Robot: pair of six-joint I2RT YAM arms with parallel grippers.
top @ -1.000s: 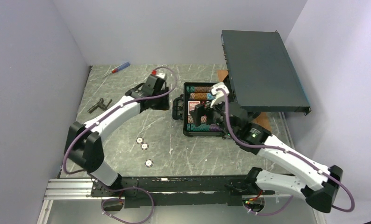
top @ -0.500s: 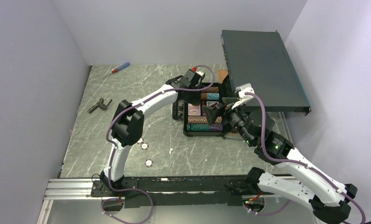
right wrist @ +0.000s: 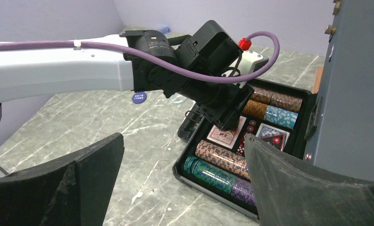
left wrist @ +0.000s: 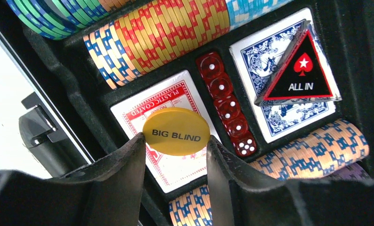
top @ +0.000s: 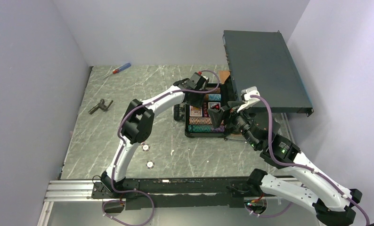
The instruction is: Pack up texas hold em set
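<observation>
Clamped on a yellow button point(left wrist: 176, 131) marked BIG BLIND, the left gripper point(left wrist: 174, 143) has a finger on each edge of the disc and holds it just above the red deck point(left wrist: 138, 106) inside the open case point(right wrist: 194, 183). Whether the button touches the deck cannot be told.

A column of red dice point(left wrist: 225, 110) lies between that deck and the blue deck point(left wrist: 251, 56). A black triangular ALL IN marker point(left wrist: 302, 75) rests tilted on the blue deck. Rows of striped chips point(left wrist: 166, 33) fill the slots on both sides of the cards.

The right gripper point(right wrist: 182, 141) hangs with its jaws spread wide and nothing between them, off the case's near right corner and pointed at the left wrist.

The case sits flat toward the far right part of the table point(top: 128, 94), its handle point(top: 179, 113) facing left and its right side just beside the big dark box point(top: 265, 70), which fills the far right corner. Three chips lie on the table well apart from the case, toward the near left. A screwdriver point(top: 119, 69) lies by the far left corner.
</observation>
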